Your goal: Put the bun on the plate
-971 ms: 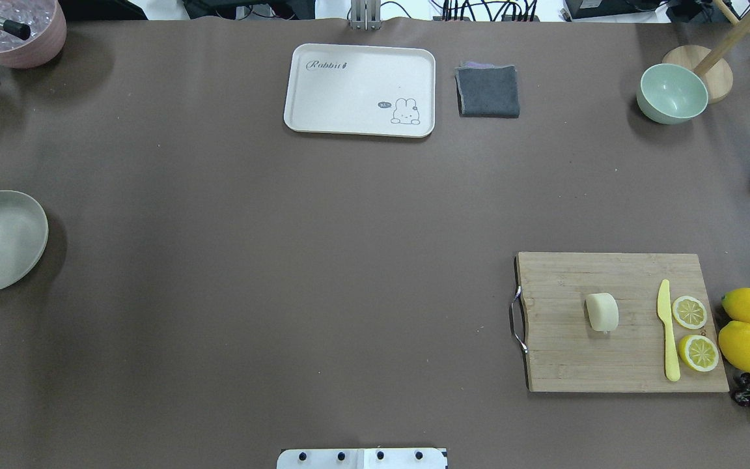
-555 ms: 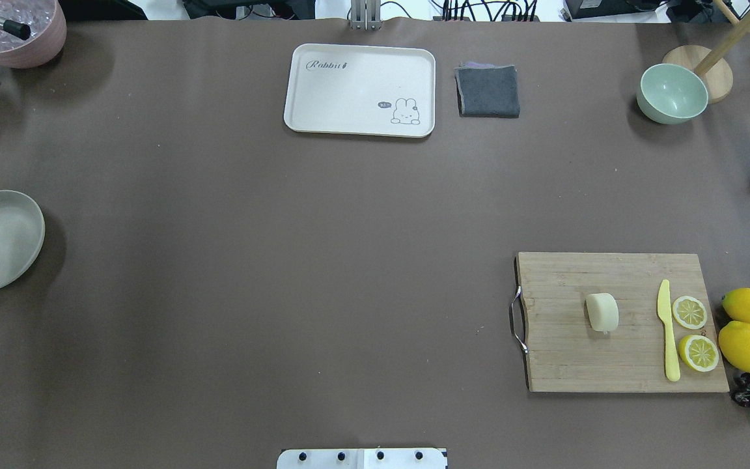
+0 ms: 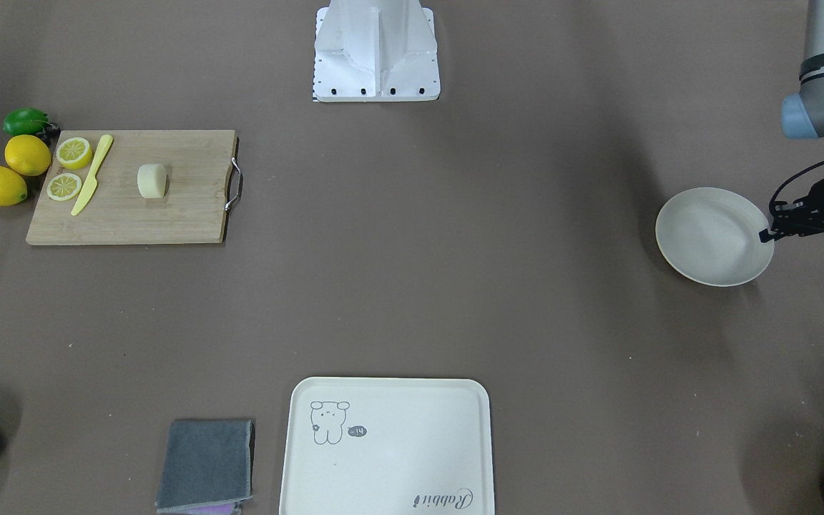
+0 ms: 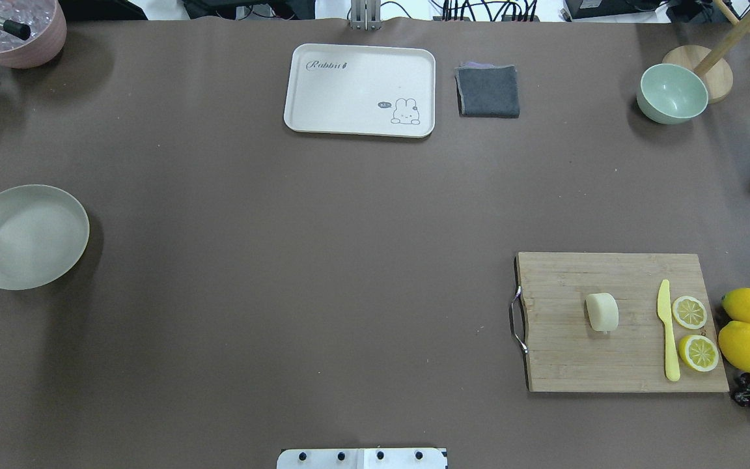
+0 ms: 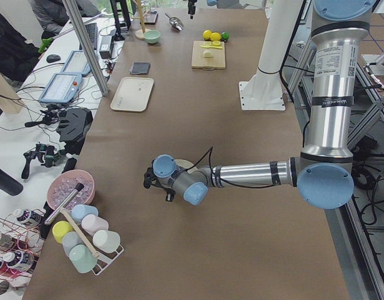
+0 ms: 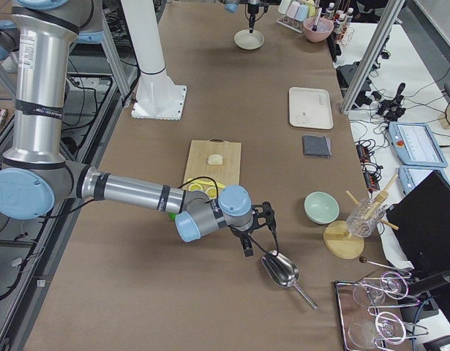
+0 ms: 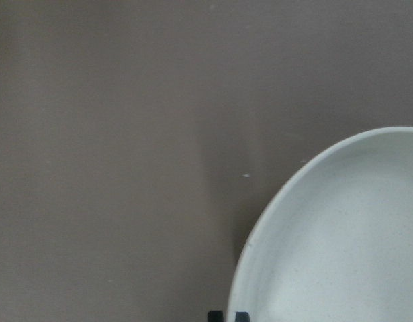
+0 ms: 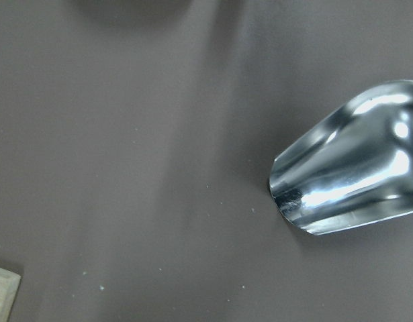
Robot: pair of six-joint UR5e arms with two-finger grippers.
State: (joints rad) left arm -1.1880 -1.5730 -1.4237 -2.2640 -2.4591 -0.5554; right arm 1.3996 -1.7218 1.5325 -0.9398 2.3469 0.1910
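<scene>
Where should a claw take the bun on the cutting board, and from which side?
Probably take the bun across its narrower width, straight down from above. It lies low on the cutting board, clear of the knife, so both flanks are free. The left claw grips the plate rim.

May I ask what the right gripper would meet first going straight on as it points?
Probably the bare table, just beside the metal scoop; the right gripper points downward, depth unclear.

Left arm (image 5: pixel 248 174) stretches low and level, left gripper (image 3: pixel 764 234) pinching the rim of the plate (image 3: pixel 705 239) — right arm (image 6: pixel 129 191) also extended, right gripper (image 6: pixel 248 247) wide open.
</scene>
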